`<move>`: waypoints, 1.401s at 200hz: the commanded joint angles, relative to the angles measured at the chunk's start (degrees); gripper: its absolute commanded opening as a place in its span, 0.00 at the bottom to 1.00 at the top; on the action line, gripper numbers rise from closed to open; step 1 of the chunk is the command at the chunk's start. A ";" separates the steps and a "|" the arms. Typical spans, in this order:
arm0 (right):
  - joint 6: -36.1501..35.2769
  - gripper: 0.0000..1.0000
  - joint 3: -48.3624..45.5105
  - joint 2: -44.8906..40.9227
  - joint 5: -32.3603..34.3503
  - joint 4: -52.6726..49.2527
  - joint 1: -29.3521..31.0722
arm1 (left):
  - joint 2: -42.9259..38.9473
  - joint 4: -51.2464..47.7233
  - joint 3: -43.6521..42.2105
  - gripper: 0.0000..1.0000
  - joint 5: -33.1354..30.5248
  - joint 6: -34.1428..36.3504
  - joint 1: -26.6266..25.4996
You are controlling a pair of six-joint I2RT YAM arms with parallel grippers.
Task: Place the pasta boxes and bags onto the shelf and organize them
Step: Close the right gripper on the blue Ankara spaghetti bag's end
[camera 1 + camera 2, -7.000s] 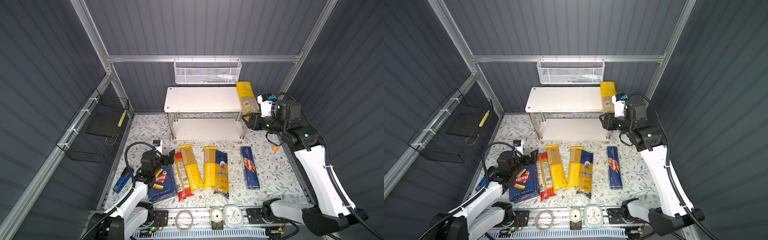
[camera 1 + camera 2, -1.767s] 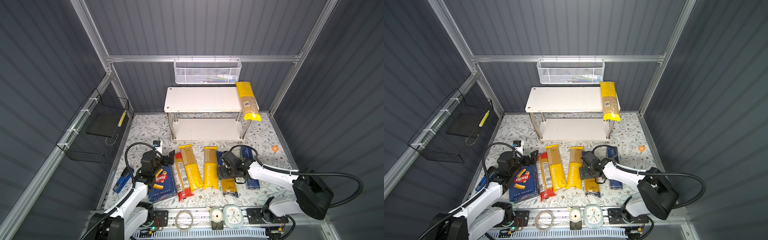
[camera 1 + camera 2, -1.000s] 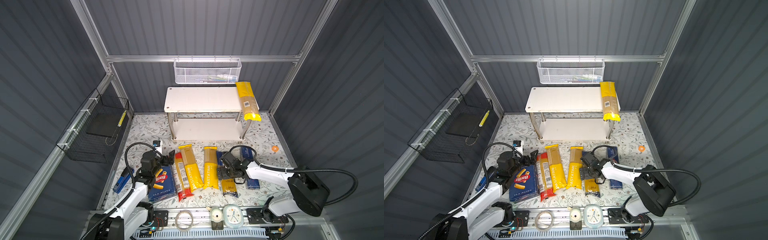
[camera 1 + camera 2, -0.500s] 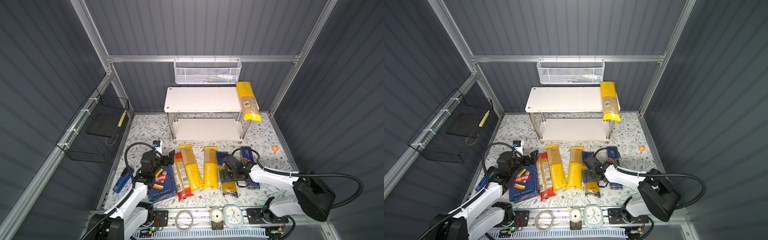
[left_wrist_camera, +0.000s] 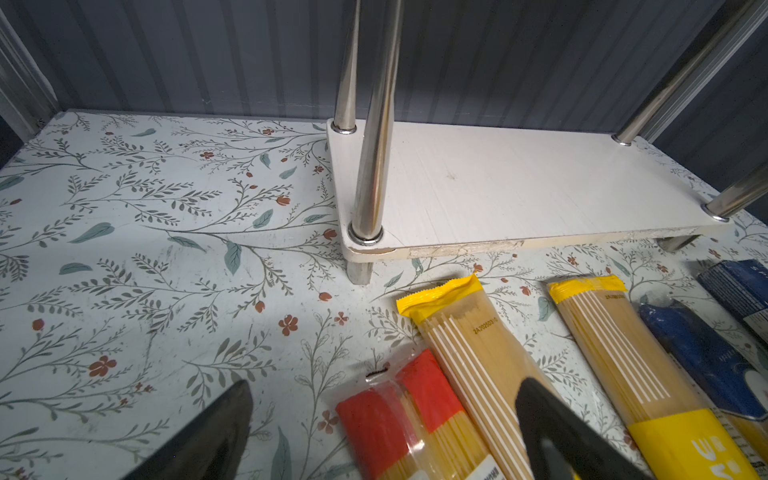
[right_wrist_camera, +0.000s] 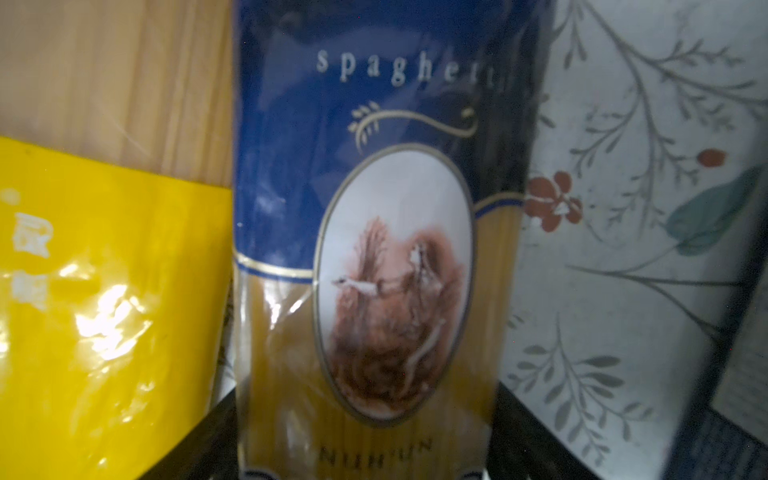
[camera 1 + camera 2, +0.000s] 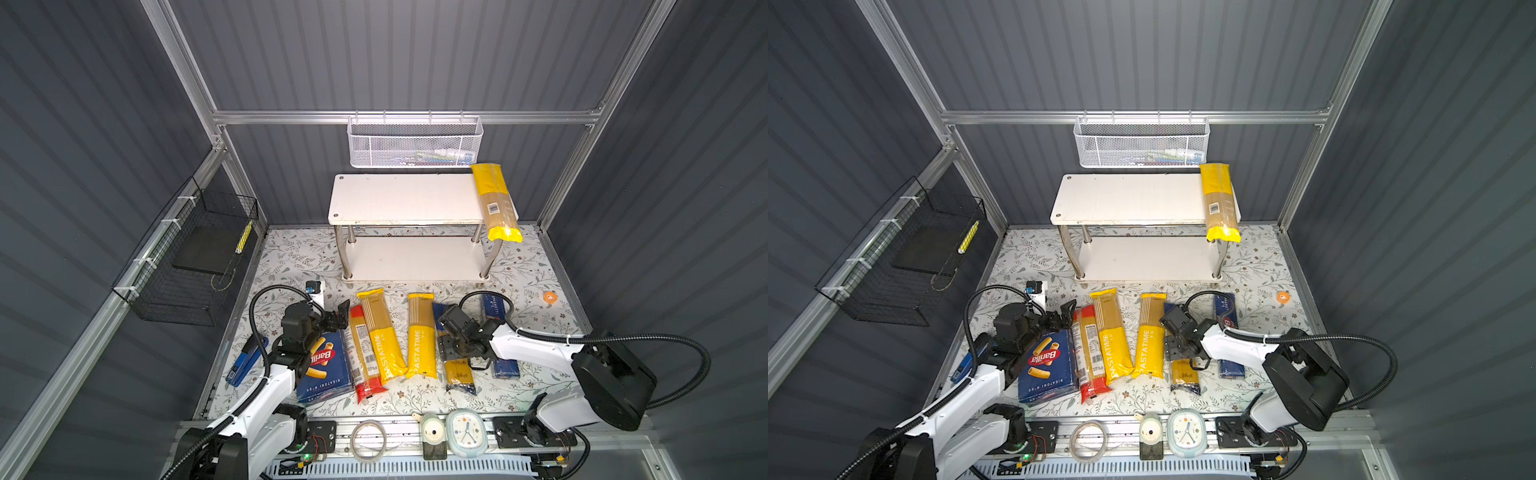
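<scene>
Low over the floral-patterned desk (image 7: 291, 266), the right gripper (image 7: 451, 348) has its jaws either side of the slim dark-blue spaghetti bag (image 6: 374, 249) lying on the near side of the white two-tier shelf (image 7: 399, 199), though whether they pinch it I cannot tell, while the left gripper (image 7: 337, 318) gapes empty at the left beside the red-ended clear bag (image 7: 365, 361).
</scene>
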 commanded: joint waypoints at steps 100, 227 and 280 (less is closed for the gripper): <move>2.69 0.64 -3.36 -1.12 -0.18 -0.65 0.20 | -0.33 -0.41 0.09 1.00 0.00 -0.22 -0.22; 4.42 0.33 -2.15 -4.63 0.54 2.39 0.11 | -0.33 -0.41 0.09 1.00 -0.19 -0.28 -0.20; 4.67 0.19 -1.80 -9.42 1.51 2.54 0.11 | -0.42 -0.41 0.00 1.00 -0.28 -0.31 -0.21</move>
